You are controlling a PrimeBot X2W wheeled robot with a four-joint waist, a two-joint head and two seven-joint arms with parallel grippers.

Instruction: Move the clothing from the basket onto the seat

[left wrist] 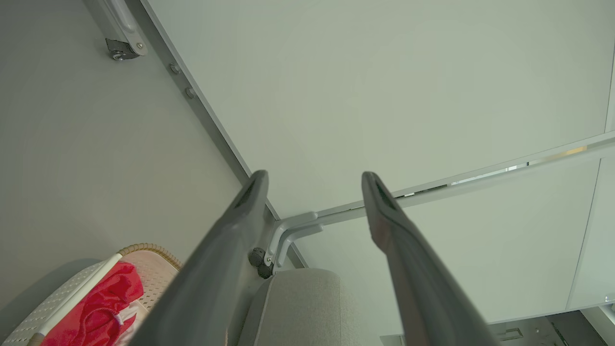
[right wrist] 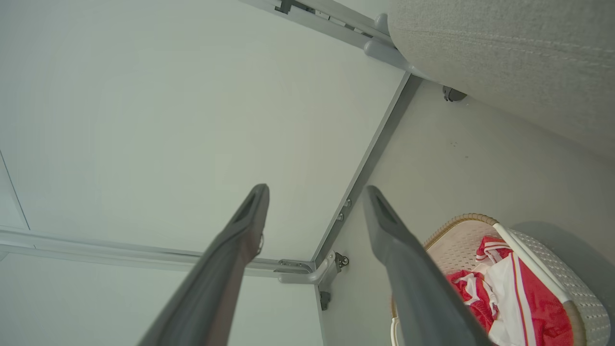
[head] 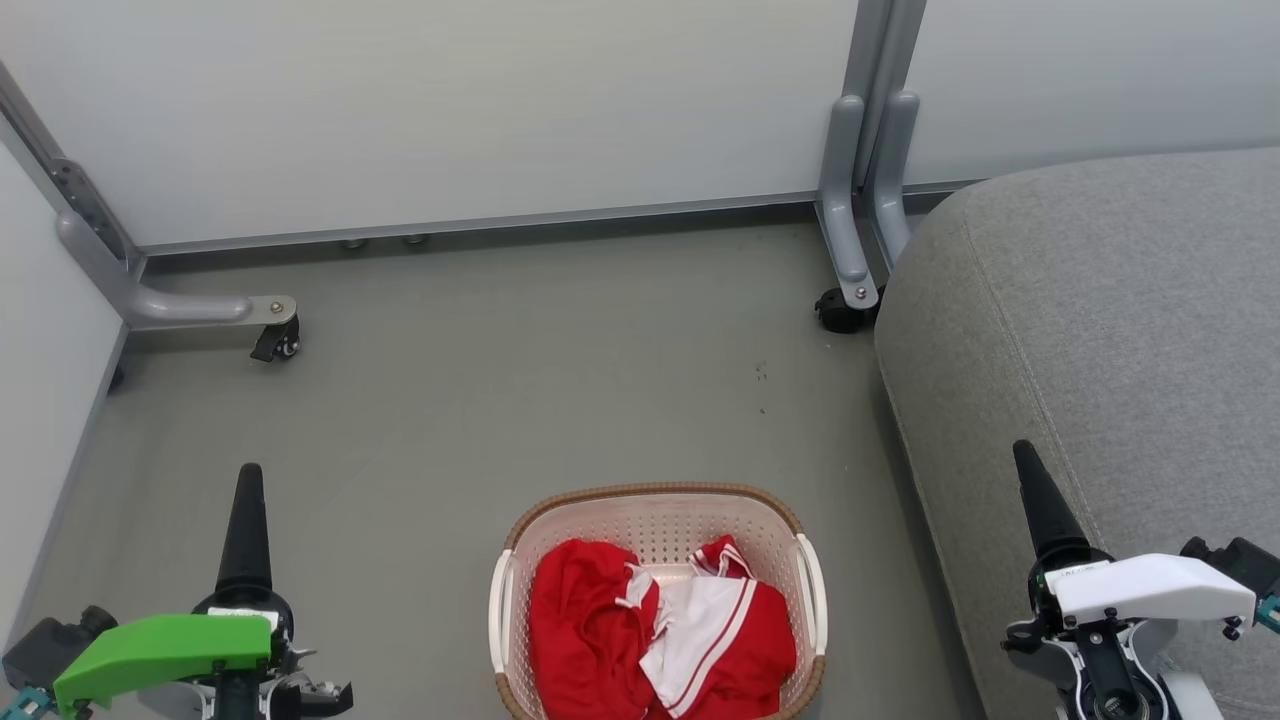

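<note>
- The left gripper (left wrist: pixel 314 177) hangs at the near left above the floor (head: pixel 480 400). Its two dark fingers are spread wide, with only air between them.
- The right gripper (right wrist: pixel 314 190) hangs at the near right, over the front part of the seat (head: pixel 1100 330). Its fingers are spread just as wide and pinch nothing.
- Between the two grippers, on the near part of the floor, stands the basket (head: pixel 655 492) with its top open.
- The clothing (head: pixel 600 625) lies bunched inside the basket. Red folds are on the left and a white panel with red stripes is on the right, all inside the brown rim.
- The basket's white side handles (head: pixel 815 590) curve along its left and right ends.
- The seat takes up the floor's right side. Its rounded left edge is near the basket's right handle, with a strip of open floor between them.
- Left of the basket and beyond it, open floor runs to the far edge.
- Near the floor's far left corner, a grey frame foot with a black caster (head: pixel 277 342) juts out over the floor.
- A second caster (head: pixel 838 308) sits near the far edge, just beside the seat's far left corner, under two grey posts (head: pixel 868 170).
- Pale partition panels (head: pixel 450 110) stand along the far and left edges of the floor.
</note>
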